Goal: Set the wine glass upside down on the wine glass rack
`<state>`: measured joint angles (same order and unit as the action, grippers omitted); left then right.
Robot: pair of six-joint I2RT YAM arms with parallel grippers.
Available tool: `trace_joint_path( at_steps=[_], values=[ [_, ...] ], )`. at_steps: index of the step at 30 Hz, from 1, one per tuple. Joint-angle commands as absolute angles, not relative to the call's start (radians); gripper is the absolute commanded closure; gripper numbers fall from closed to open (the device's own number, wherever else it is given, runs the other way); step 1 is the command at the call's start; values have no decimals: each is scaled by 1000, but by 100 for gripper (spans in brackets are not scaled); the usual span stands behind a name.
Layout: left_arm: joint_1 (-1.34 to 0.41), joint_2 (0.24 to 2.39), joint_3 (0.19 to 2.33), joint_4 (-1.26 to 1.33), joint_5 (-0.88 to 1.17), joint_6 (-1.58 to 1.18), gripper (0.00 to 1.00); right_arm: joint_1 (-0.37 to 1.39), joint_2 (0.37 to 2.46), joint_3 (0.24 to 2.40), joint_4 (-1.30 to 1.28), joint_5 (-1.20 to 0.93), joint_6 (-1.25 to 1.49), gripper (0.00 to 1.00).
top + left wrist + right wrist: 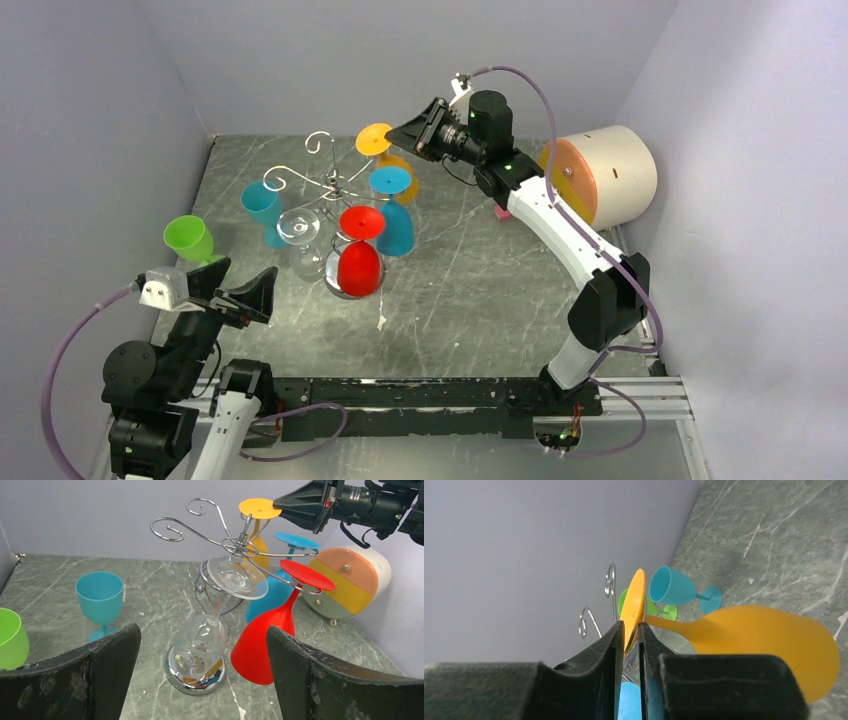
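Note:
The silver wire wine glass rack (335, 185) stands mid-table on its round shiny base (195, 677). An orange wine glass (400, 178) hangs upside down at the rack's far right side, its round foot (259, 508) level with the arms. My right gripper (395, 135) is shut on the edge of that foot (634, 605), and the orange bowl (764, 645) hangs below. I cannot tell whether the foot rests on an arm. My left gripper (240, 285) is open and empty at the near left, facing the rack (240, 542).
Red (360, 262), blue (392, 225) and clear (298, 235) glasses hang upside down on the rack. A teal glass (262, 205) and a green glass (188, 240) stand upright at the left. A cream and orange cylinder (610, 175) lies at the back right.

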<state>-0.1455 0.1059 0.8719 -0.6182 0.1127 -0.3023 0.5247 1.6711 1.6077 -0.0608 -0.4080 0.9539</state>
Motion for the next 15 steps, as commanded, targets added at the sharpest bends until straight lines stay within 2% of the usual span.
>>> trace_joint_path(
  at_steps=[1, 11, 15],
  values=[
    [-134, 106, 883, -605, 94, -289, 1, 516, 1673, 1593, -9, -411, 961, 79],
    [-135, 145, 911, -617, 37, -295, 1, 514, 1614, 1532, 26, -420, 962, 67],
    [-134, 174, 931, -624, -6, -320, 1, 512, 1571, 1513, 12, -399, 930, 56]
  ],
)
